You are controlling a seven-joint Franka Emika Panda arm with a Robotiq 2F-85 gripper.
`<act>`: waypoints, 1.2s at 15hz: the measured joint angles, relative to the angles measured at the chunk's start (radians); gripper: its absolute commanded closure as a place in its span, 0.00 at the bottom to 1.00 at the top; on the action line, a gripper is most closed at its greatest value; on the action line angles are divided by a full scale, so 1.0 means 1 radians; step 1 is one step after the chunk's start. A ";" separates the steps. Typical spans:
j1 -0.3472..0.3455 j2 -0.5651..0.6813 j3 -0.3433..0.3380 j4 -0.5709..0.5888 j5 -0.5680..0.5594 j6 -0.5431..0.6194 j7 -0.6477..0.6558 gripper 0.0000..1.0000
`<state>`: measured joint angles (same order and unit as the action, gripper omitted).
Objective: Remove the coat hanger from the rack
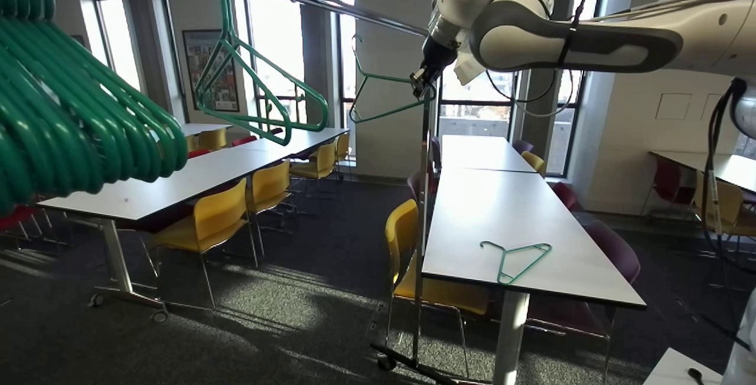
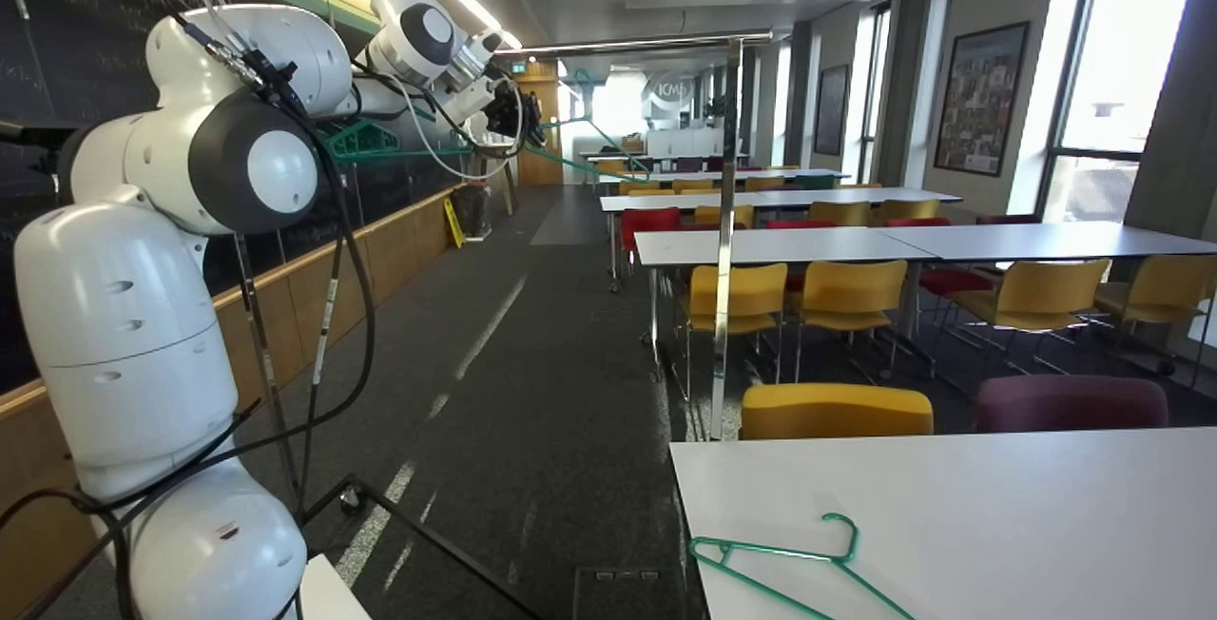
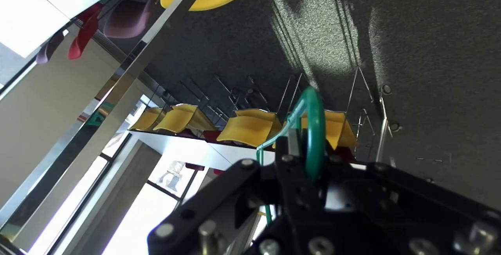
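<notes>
My gripper (image 1: 419, 85) is shut on one corner of a green coat hanger (image 1: 388, 78) and holds it up near the end of the rack (image 1: 354, 12). The hanger's curved hook points up and shows below the horizontal bar, apart from it, in both exterior views. The gripper (image 2: 535, 130) and the held hanger (image 2: 589, 166) are beside the rack's upright pole (image 2: 726, 240) in an exterior view. In the wrist view the closed fingers (image 3: 301, 145) have the green tube of the hanger (image 3: 314, 130) between them, and the pole (image 3: 121, 83) runs diagonally at left.
Two green hangers (image 1: 254, 119) and a dense bunch of several more (image 1: 77, 107) hang on the bar. Another green hanger (image 1: 524, 267) lies on a white table (image 1: 472, 208). A yellow chair (image 1: 401, 231) stands by the rack's pole.
</notes>
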<state>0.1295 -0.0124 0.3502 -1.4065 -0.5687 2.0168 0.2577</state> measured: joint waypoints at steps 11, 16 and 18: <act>0.042 -0.122 -0.001 -0.110 0.215 -0.012 -0.050 0.98; 0.096 -0.351 0.029 -0.363 0.214 -0.012 -0.036 0.98; 0.106 -0.454 0.037 -0.469 0.213 -0.014 -0.026 0.98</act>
<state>0.2355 -0.4666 0.3875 -1.8753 -0.3558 2.0030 0.2321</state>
